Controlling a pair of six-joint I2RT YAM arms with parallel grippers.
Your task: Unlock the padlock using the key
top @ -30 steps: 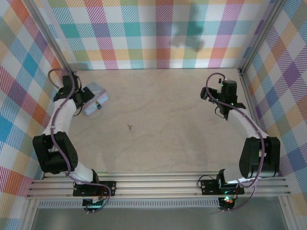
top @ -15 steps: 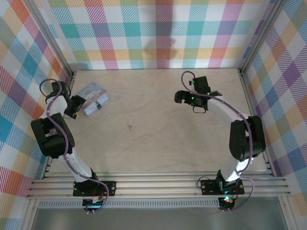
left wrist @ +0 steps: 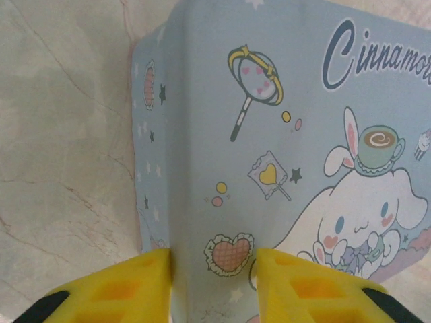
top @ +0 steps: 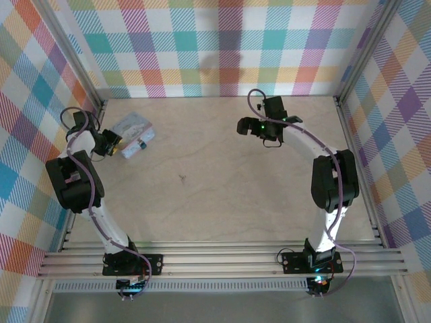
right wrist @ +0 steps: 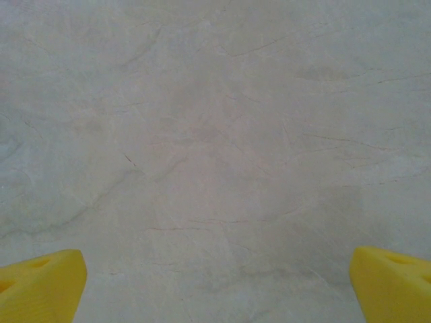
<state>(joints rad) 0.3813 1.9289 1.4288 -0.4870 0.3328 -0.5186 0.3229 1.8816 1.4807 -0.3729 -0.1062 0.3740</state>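
The padlock [top: 141,144] is a tiny dark speck at the lower right edge of the tin [top: 132,134], in the left part of the top view. The key [top: 182,178] is, as far as so small a mark can be read, the thin dark sliver lying alone on the table [top: 222,202] near the centre. Both look hard, smooth and light, so either would likely skid or spin under a glancing touch. The padlock is best held across the flat sides of its body, with the keyhole end left free. The key lies flat on the table, which leaves little to pinch, so its broader head would be the place to take it. The left gripper [left wrist: 212,261] sits at the bottom of its wrist view. Its yellow fingers [left wrist: 128,289] are drawn partway together over the tin's corner edge, and I cannot tell whether they bite on it. The right gripper [right wrist: 215,262] hangs spread wide over bare table, with a tip in each lower corner of its view. The table is pale, faintly veined marble-look surface, level and slick-looking, with broad free space between the arms. Bright plaid walls [top: 222,40] close in the far side and both flanks.
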